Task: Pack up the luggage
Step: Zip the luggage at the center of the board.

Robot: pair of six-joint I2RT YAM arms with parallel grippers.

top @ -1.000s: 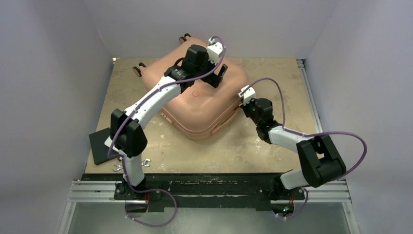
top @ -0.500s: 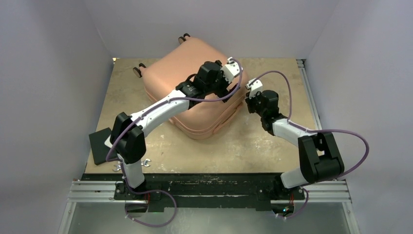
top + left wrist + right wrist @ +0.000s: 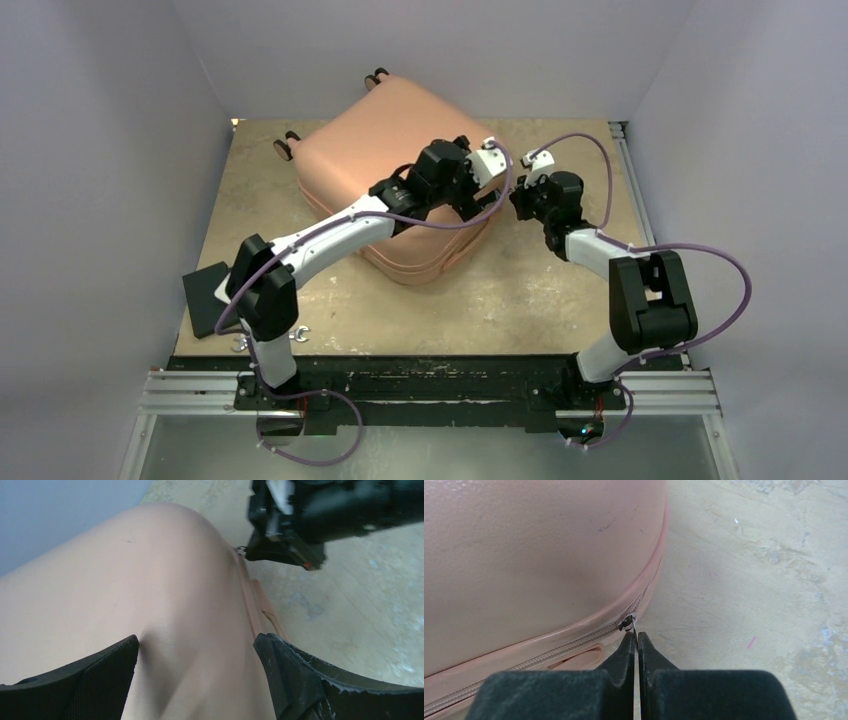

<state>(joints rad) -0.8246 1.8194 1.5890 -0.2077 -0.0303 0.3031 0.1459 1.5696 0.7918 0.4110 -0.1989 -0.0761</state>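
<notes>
Black flat pad (image 3: 205, 300) lies at the left edge of the table (image 3: 560, 300), part of it overhanging, close beside the left arm's elbow.

Item under task: the luggage (image 3: 370, 140), salmon-pink hard shell, lies flat at the far centre of the table, set diagonally. Its wheels (image 3: 283, 147) point toward the far left corner. The two shell halves are together, and the zipper seam runs along the near and right-hand edges.

Left arm reaches from its base across the near part of the shell. The left claw (image 3: 196, 647) is over the right-hand part of the upper shell face, its fingers (image 3: 300, 680) spread wide apart with nothing between them but the pink surface. Whether the pads press on the shell cannot be confirmed.

At the right-hand corner of the case the zipper pull (image 3: 628, 622) stands on the seam. To its left, the teeth are meshed.

Right claw (image 3: 636, 640) is at that corner, just beside the shell, fingertips brought together and pinching the thin metal tab of the zipper pull.
</notes>
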